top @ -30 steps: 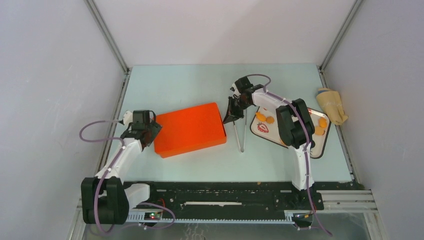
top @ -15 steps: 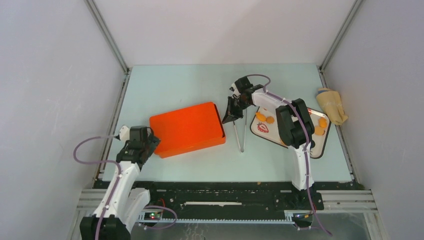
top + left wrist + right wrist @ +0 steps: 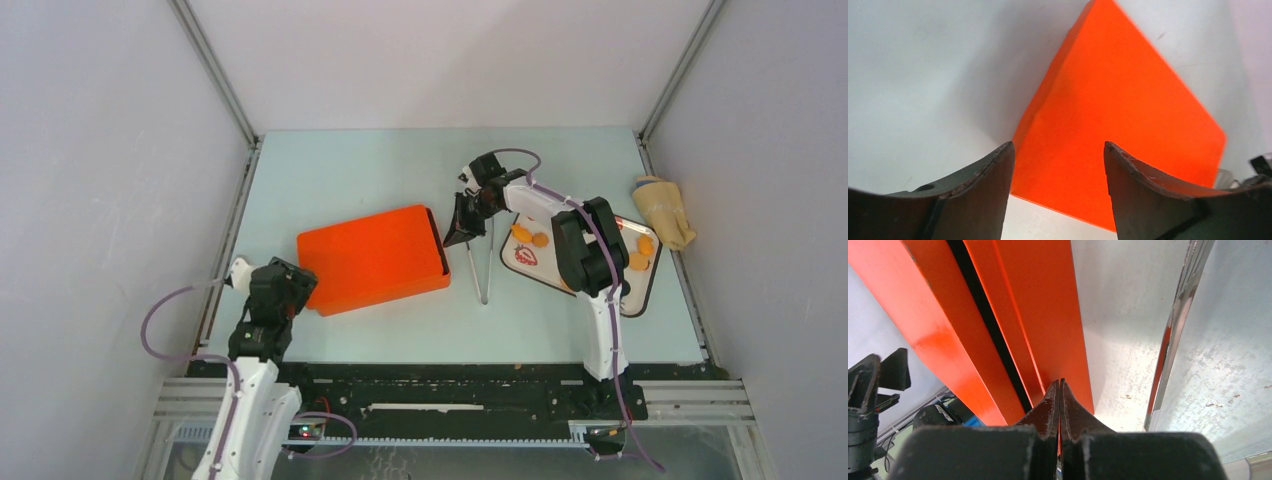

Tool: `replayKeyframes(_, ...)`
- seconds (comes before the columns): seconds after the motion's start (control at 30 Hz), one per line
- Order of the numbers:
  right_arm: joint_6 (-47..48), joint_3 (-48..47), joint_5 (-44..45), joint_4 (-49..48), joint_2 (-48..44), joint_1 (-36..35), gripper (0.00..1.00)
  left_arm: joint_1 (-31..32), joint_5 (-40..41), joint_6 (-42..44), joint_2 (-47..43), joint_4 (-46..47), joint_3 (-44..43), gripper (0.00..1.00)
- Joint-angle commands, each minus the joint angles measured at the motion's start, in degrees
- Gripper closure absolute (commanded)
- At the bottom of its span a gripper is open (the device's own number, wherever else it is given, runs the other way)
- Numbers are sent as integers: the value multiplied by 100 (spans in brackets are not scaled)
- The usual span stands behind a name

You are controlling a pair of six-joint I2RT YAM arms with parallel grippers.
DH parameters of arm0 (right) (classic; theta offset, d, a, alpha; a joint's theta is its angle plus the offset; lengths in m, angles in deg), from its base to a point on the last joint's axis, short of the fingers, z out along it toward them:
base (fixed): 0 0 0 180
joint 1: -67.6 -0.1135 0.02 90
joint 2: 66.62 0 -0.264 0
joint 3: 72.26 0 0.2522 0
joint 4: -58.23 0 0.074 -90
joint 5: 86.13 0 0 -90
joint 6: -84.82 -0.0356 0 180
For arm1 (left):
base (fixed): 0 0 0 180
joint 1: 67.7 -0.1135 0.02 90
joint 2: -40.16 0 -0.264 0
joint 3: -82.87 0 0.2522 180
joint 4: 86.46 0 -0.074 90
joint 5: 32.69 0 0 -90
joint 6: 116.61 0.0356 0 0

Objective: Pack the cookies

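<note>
**Cookies on the tray, orange box closed, one gripper wide and one shut**

Cookies (image 3: 540, 240), small round orange-yellow discs, lie on the white rectangular tray (image 3: 548, 266) with a dark rim and a red strawberry print, at the right of the overhead view. Two sit near its upper left corner and more near its right edge, partly behind the right arm. Left of the tray, a pair of thin metal tongs (image 3: 481, 268) lies on the pale green counter (image 3: 350, 170).

At centre left sits the flat orange rectangular box (image 3: 372, 258), its lid down. The left gripper (image 3: 298, 288) is just off the box's lower left corner. In the left wrist view its dark fingers (image 3: 980, 185) stand wide apart with nothing between them, the box corner showing beyond the gap.

The right gripper (image 3: 452, 240) is at the box's right edge. Its fingers are pressed together, with the tips against the orange side. A beige lumpy object (image 3: 664, 210) rests at the far right.
</note>
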Motion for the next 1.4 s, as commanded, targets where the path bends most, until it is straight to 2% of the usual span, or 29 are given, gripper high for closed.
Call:
replayKeyframes(0.0, -38, -160, -243, -140, 58, -105, 100, -21, 146, 138, -662, 33, -264, 29)
replayKeyframes(0.03, -40, -158, -243, -141, 52, -102, 100, -22, 279, 73, -756, -194, -357, 30)
replayKeyframes(0.07, -40, -160, -247, -141, 56, -101, 100, -26, 570, 28, -783, -443, -489, 36)
replayKeyframes(0.17, -36, -160, -251, -150, 74, -92, 100, -29, 1159, -170, -323, -1448, -1049, 87)
replayKeyframes(0.2, -45, -150, -264, -159, 77, -93, 100, -37, 1219, -220, -93, -1692, -1198, 97)
replayKeyframes(0.23, -54, -152, -285, -171, 90, -92, 100, -46, 1185, -268, 135, -1826, -1292, 99)
replayKeyframes(0.43, -54, -77, -323, -214, 32, -46, 100, -685, -83, -500, 1031, -1316, -889, 100)
replayKeyframes(0.6, -123, -94, -435, -280, 33, 12, 100, -1313, -243, -183, 2105, -1503, -989, 100)
replayKeyframes(0.73, -139, -108, -472, -299, 65, 22, 100, -1730, -280, -11, 2308, -1088, -707, 100)
replayKeyframes(0.87, -146, -108, -505, -316, 112, 14, 100, -1805, -299, 80, 2569, -558, -466, 100)
replayKeyframes(1.1, -164, -155, -498, -300, 172, -4, 100, -1769, -1638, 251, 2894, 1112, -187, 100)
replayKeyframes(1.37, -146, -283, -469, -185, 245, -39, 100, -568, -2212, -167, 2901, 1669, -240, 100)
